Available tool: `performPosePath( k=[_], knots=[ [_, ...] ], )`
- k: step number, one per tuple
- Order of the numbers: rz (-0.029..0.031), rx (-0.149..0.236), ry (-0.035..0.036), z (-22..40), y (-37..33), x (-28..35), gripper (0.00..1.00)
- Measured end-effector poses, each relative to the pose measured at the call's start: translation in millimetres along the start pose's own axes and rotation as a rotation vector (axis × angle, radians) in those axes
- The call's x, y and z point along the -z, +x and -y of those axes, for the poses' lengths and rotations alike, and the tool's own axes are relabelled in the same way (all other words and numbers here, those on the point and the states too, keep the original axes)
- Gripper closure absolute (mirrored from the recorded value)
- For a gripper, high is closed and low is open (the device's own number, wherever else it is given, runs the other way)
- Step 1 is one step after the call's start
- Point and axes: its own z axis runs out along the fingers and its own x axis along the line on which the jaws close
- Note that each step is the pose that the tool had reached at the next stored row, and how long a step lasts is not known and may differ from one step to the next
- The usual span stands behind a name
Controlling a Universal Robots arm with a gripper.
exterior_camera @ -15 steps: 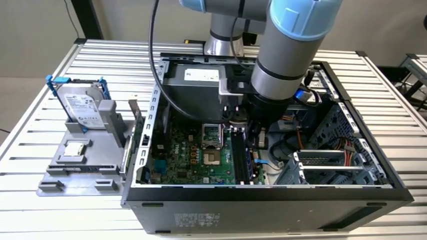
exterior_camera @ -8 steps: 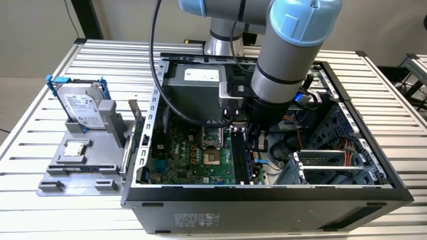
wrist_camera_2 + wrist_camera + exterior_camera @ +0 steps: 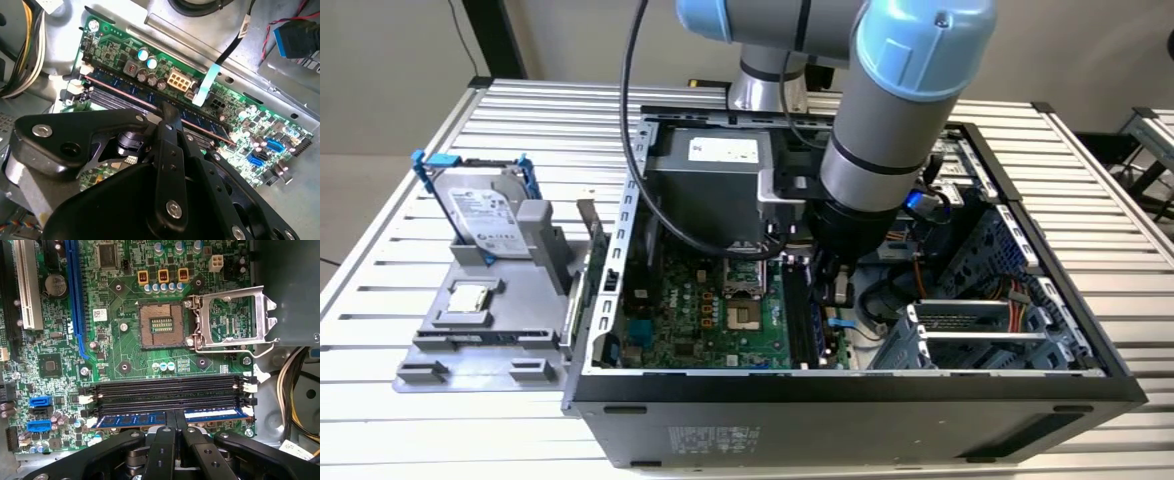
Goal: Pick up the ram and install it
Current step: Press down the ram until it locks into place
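The ram [image 3: 130,419] is a thin bluish stick standing in the black motherboard slot closest to my gripper; in the second wrist view the ram [image 3: 125,89] runs diagonally past the fingertips. My gripper [image 3: 179,426] is shut, its two black fingers pressed together at the middle of the ram's top edge, with their closing direction running along the stick rather than across it. The second wrist view has the gripper [image 3: 167,109] at that same spot. In the exterior view the gripper [image 3: 834,285] reaches down inside the open computer case [image 3: 854,400].
Three black slots [image 3: 165,390] lie beside the ram. The processor socket [image 3: 160,325] stands open with its metal frame [image 3: 232,315] lifted. Cables [image 3: 295,390] run near the slot ends. Outside the case, a grey holder [image 3: 467,350] carries a hard drive [image 3: 487,210] and a square chip [image 3: 470,298].
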Motion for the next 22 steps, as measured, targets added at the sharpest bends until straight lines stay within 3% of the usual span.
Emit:
performPosePath(
  k=[2,5,19,22],
  knots=[
    [0.0045,0.000,0.0006,-0.1,-0.4,3.9,1.00],
    [0.0014,0.000,-0.0014,-0.4,-0.1,14.8,1.00],
    [0.0006,0.000,-0.0032,-1.2,-0.6,53.6,1.00],
    [0.0006,0.000,-0.0032,-1.5,-0.8,66.7,1.00]
  ],
)
